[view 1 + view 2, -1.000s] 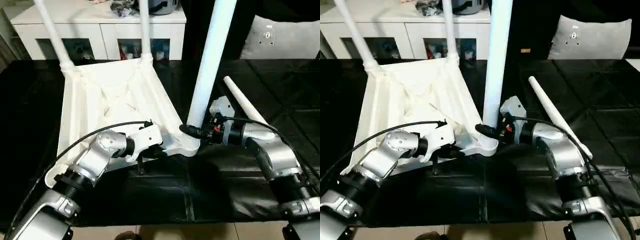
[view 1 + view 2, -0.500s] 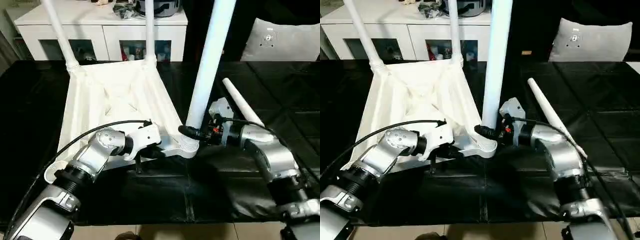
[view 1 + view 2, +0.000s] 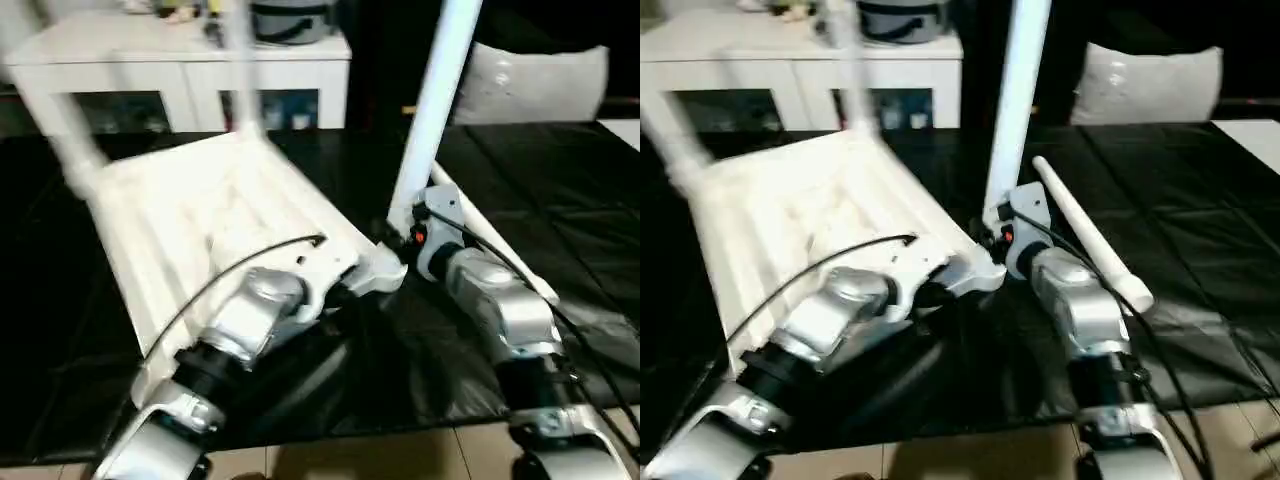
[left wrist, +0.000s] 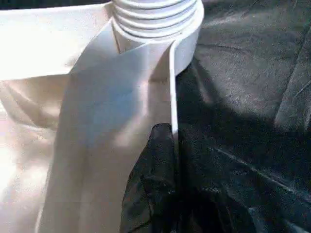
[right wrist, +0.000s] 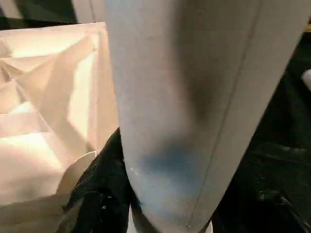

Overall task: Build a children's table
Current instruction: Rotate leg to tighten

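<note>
Left fingers (image 4: pixel 155 179) pinched tight on the table (image 3: pixel 200 210) edge, right below the near corner socket (image 4: pixel 160 19) in the wrist view. Right fingers (image 5: pixel 95 194) half-spread around the base of the upright leg (image 3: pixel 435 100), hugging it just above that socket, one dark finger showing beside the tube.

Compared with a second ago: whole view swung, so a lot of the shift is just camera. Still, tabletop looks rotated, near corner now sitting about center frame with the top stretching toward the upper left. Back two legs (image 3: pixel 240 60) blurred at the top left, so mid-motion. Left gripper (image 3: pixel 345 290) still on the same edge, right gripper (image 3: pixel 400 235) still on the same leg, both wrists turned. Grip widths unchanged.

Loose fourth leg (image 3: pixel 1090 240) lying on the black cloth (image 3: pixel 560 180) at right, behind the right forearm, same as before. White cabinet (image 3: pixel 180 70) along the top, grey cushion (image 3: pixel 530 85) upper right.
</note>
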Tool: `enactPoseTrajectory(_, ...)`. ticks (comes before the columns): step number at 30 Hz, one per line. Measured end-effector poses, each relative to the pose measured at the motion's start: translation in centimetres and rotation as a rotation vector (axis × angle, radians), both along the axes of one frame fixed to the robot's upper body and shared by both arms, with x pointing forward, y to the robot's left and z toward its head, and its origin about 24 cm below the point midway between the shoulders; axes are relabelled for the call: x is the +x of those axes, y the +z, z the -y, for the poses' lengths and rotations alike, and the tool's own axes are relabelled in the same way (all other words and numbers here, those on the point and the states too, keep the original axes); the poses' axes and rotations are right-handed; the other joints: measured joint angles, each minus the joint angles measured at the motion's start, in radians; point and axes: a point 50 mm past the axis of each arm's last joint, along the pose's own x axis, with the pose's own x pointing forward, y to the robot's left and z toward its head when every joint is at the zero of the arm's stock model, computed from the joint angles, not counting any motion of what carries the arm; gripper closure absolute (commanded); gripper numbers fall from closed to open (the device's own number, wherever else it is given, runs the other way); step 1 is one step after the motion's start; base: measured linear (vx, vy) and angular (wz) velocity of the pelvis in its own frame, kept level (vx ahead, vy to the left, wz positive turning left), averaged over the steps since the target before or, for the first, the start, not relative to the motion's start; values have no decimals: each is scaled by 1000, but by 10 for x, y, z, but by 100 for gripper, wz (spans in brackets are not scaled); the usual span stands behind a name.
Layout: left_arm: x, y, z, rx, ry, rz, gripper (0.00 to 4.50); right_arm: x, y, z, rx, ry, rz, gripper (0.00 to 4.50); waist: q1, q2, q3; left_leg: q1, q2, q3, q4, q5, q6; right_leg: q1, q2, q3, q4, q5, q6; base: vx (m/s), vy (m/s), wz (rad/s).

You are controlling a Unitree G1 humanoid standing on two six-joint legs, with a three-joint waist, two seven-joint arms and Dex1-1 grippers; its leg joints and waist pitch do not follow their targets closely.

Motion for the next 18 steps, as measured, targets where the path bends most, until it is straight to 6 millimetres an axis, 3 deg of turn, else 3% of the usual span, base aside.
enactPoseTrajectory(11,0,-1,-13,36,-2,56,450,5,1,-5,-19,15,1,265,-8,-1,1,1,-1,-1,-7,0,0,-4,0,-1,-12,0,0,0,0,0)
enactPoseTrajectory(12,0,-1,-13,37,-3,59,450,6,1,-5,-18,20,6,210,-9,-2,1,1,0,-1,-7,0,0,-4,0,-1,-12,0,0,0,0,0)
enactPoseTrajectory(14,0,-1,-14,35,-9,63,450,6,-3,-3,-17,28,-8,196,-9,-3,2,0,-1,-1,-8,0,0,-5,0,-1,-12,0,0,0,0,0)
enactPoseTrajectory(16,0,0,-14,24,-24,69,450,0,-19,1,-8,32,-61,175,-5,-3,6,-2,-1,0,-8,0,0,-7,0,-1,-12,0,-1,0,0,0)
enactPoseTrajectory(18,0,2,-16,21,-34,75,450,0,-16,6,-15,64,-44,146,-1,-2,6,-5,-1,1,-9,0,0,-9,0,0,-11,4,-4,0,0,0)
